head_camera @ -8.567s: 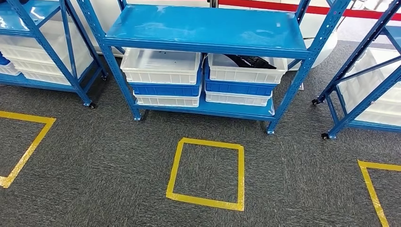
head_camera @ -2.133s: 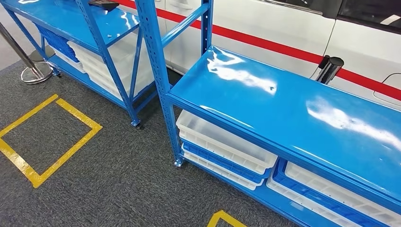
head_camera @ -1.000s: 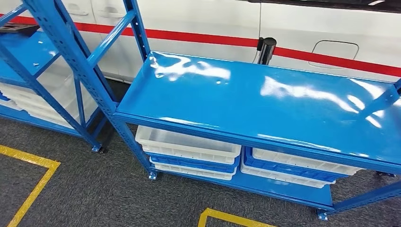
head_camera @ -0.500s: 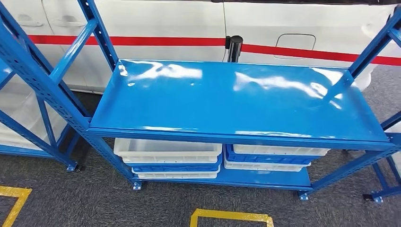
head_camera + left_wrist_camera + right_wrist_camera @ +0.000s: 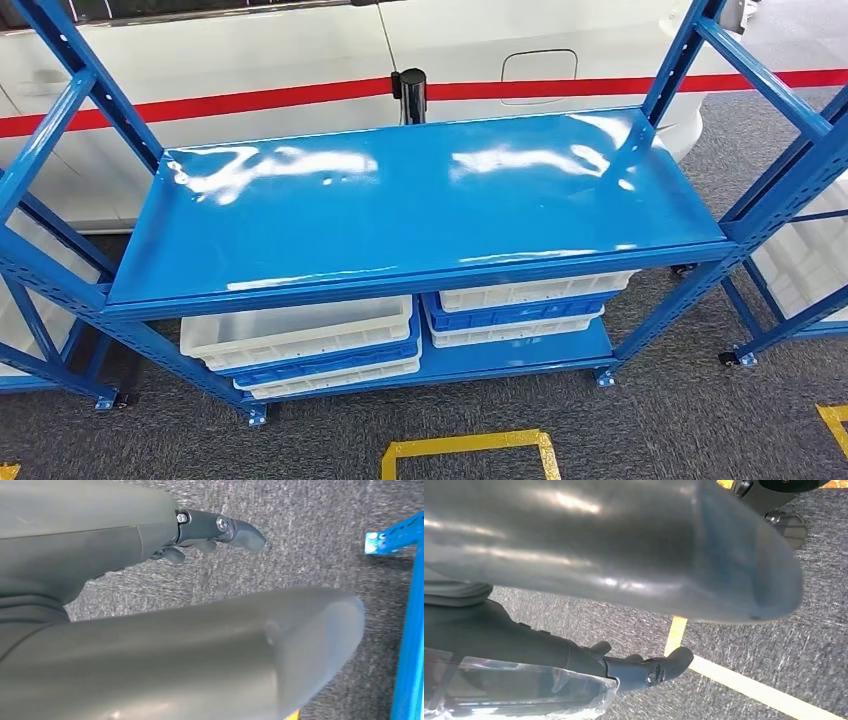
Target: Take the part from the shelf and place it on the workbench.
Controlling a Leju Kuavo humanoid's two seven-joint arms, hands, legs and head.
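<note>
A blue rack stands straight ahead in the head view, and its glossy top shelf [image 5: 420, 210] is bare, with no part on it. On the lower shelf sit stacked white and blue bins [image 5: 300, 340] and a second stack [image 5: 530, 300]; what they hold is hidden. My left hand [image 5: 200, 530] hangs over grey carpet with nothing in it and its fingers loosely apart. My right hand [image 5: 624, 667] also hangs over the carpet. A clear plastic film covers the back of the hand.
A white car, a red barrier belt and a black post [image 5: 408, 90] stand behind the rack. More blue racks flank it on the left [image 5: 40, 290] and right [image 5: 790, 250]. A yellow tape square [image 5: 465, 445] marks the carpet in front.
The camera has kept swinging: the rack that was off to the right and skewed now sits nearly square ahead and closer to the picture's middle. Nothing on it has changed.
</note>
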